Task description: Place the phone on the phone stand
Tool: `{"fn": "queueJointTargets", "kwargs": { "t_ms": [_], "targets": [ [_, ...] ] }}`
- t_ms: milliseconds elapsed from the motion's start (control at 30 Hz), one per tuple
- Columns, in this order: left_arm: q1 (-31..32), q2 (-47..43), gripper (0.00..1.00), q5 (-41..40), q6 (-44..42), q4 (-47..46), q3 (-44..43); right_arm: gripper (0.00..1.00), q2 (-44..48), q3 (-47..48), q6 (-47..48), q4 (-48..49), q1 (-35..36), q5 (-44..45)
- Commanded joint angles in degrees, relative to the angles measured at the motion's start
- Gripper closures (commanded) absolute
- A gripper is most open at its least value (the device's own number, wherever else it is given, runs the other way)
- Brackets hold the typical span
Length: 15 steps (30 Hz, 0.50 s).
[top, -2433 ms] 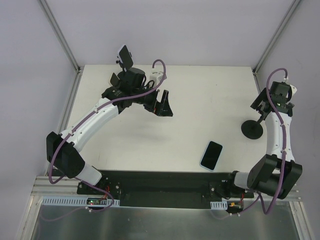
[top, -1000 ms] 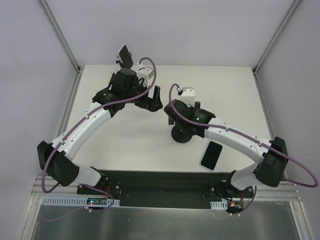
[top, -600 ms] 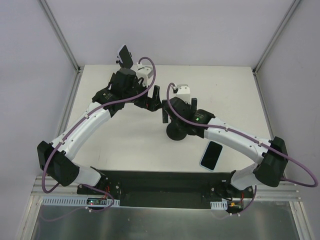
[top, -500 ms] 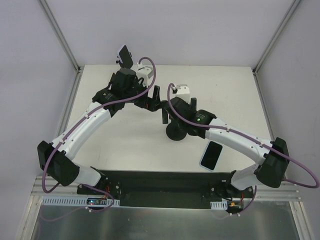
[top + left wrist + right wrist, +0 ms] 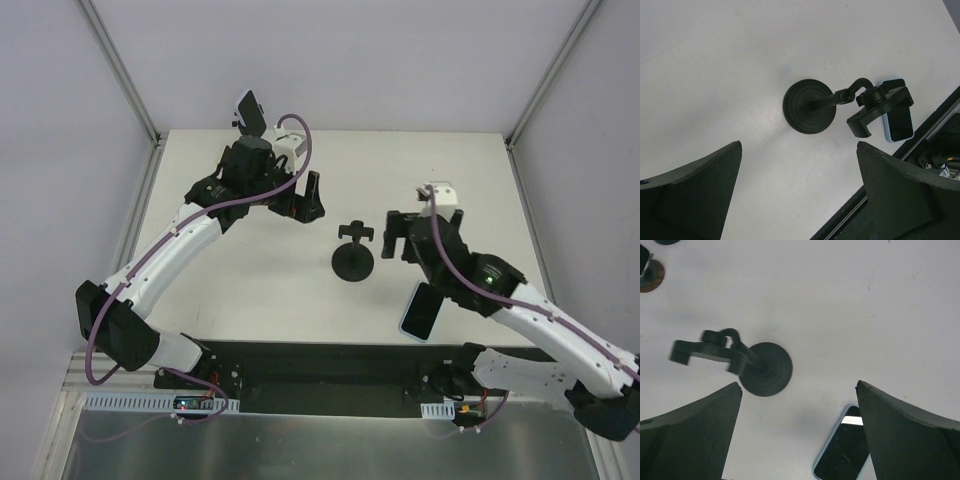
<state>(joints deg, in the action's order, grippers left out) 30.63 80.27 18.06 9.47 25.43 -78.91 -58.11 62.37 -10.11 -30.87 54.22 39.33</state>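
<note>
Top external view showed the phone stand upright on the matte white table. It was black, with a round ribbed base, a thin bent stem and a bracket-shaped holder. The phone, flat with rounded corners, a glossy dark screen and a pale blue rim, lay near the front edge, apart from the phone stand. The left hand and the right hand were both spread and held nothing.

phone stand upright, phone flat nearby

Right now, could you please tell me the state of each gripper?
The left gripper is open, holding nothing.
The right gripper is open, holding nothing.
</note>
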Motion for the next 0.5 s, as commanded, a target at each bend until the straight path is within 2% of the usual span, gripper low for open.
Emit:
{"fn": "queueJointTargets", "kwargs": {
  "t_ms": [0, 33, 133, 233, 467],
  "targets": [
    [-0.5, -0.2, 0.03, 3.6, -1.1, -1.4, -0.3, 0.00, 9.0, -11.3, -7.8, -8.8, -10.7, -6.2],
    [-0.5, -0.1, 0.03, 4.1, -1.0, -1.4, -0.4, 0.01, 11.4, -14.0, -9.5, -9.5, -13.3, -12.4],
    [-0.5, 0.1, 0.03, 5.7, -0.7, -1.4, -0.5, 0.00, 13.5, -21.8, -14.1, -10.2, -22.4, -22.9],
    [-0.5, 0.2, 0.02, 6.6, -0.2, -1.6, -0.4, 0.00, 13.5, -26.6, -18.0, -10.0, -26.2, -28.3],
    [-0.4, 0.5, 0.01, 8.7, 0.1, -1.9, -0.5, 0.00, 13.0, -32.7, -24.8, -9.0, -26.6, -29.5]
  ]
}}
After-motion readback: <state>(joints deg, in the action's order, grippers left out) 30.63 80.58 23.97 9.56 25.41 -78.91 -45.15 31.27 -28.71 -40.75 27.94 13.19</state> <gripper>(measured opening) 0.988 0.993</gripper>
